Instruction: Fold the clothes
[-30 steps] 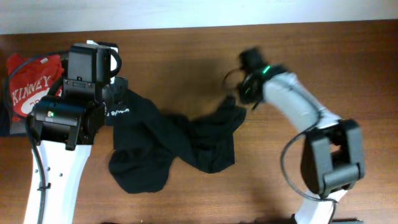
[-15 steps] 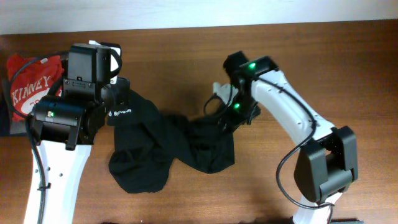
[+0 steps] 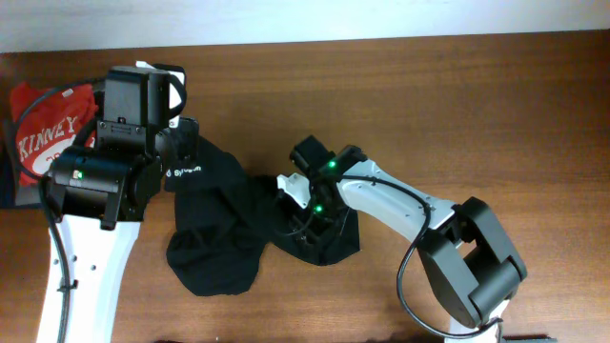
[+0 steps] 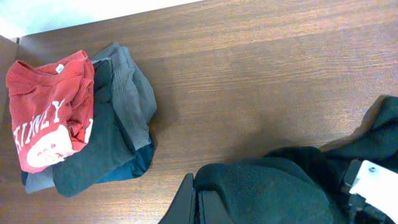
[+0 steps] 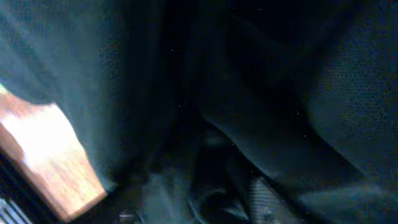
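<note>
A red shirt with white lettering lay crumpled at the left end of a brown wooden table, on top of at least 3 folded garments. The grey one touched it and stuck out to its right. The dark green one lay just below the red cloth. From overhead the shirt's print read "KINNEY", close to the table's left edge. A pale strip of wall ran along the table's far side

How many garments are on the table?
At least 5: black garment, centre; red shirt, grey garment, dark green garment and blue garment stacked together, far left. The stack may hide more.
</note>
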Robot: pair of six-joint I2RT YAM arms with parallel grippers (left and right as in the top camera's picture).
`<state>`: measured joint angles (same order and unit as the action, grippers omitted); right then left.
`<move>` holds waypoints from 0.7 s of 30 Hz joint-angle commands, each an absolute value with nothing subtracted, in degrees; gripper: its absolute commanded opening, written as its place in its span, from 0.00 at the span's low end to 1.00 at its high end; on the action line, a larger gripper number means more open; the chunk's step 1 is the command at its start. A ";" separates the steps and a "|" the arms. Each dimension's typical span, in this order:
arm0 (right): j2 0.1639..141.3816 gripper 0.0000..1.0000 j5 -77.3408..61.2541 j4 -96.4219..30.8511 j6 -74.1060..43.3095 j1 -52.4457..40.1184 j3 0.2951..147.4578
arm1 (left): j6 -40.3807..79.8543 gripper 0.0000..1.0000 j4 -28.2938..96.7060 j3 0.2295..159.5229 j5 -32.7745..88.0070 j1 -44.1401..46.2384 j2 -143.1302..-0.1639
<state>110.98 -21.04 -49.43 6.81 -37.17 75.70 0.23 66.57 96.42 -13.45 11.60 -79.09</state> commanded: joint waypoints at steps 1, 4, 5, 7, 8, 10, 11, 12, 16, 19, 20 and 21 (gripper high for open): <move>110.98 0.32 -18.79 -49.32 3.46 -37.65 75.20 | 0.38 0.00 66.24 96.75 -13.28 11.33 -78.43; 110.96 0.25 -18.39 -49.45 2.72 -37.41 75.20 | 0.38 0.00 66.24 96.75 -13.28 11.33 -78.43; 110.96 0.15 -18.13 -49.45 2.63 -37.39 75.20 | 0.38 0.00 66.24 96.75 -13.28 11.33 -78.43; 110.93 0.04 -17.78 -49.69 2.42 -37.39 75.24 | 0.38 0.00 66.24 96.75 -13.28 11.33 -78.43; 110.61 0.04 -16.10 -51.03 0.99 -37.10 75.75 | 0.38 0.00 66.22 96.75 -13.28 11.33 -78.43; 108.53 0.04 -7.40 -57.04 -3.07 -34.57 79.33 | 0.38 0.00 65.98 96.75 -13.30 11.33 -78.43; 106.98 0.04 -1.76 -60.77 -4.73 -32.21 82.26 | 0.38 0.00 65.71 96.75 -13.30 11.33 -78.43; 105.69 0.04 3.14 -63.88 -5.52 -29.78 85.38 | 0.38 0.00 65.04 96.75 -13.34 11.33 -78.43; 101.49 0.04 12.91 -74.48 -1.63 -16.10 107.44 | -1.98 0.00 55.72 96.75 -13.21 11.33 -78.43; 101.34 0.04 8.67 -81.30 -1.30 -6.28 126.63 | -6.13 0.00 45.98 96.79 -13.26 11.33 -78.41; 101.32 0.04 7.53 -82.76 -1.30 -4.60 129.60 | -6.09 0.00 43.03 96.90 -13.23 11.33 -78.41; 101.32 0.04 6.79 -84.75 -1.32 -2.63 132.55 | -6.09 0.00 41.25 96.92 -13.23 11.33 -78.41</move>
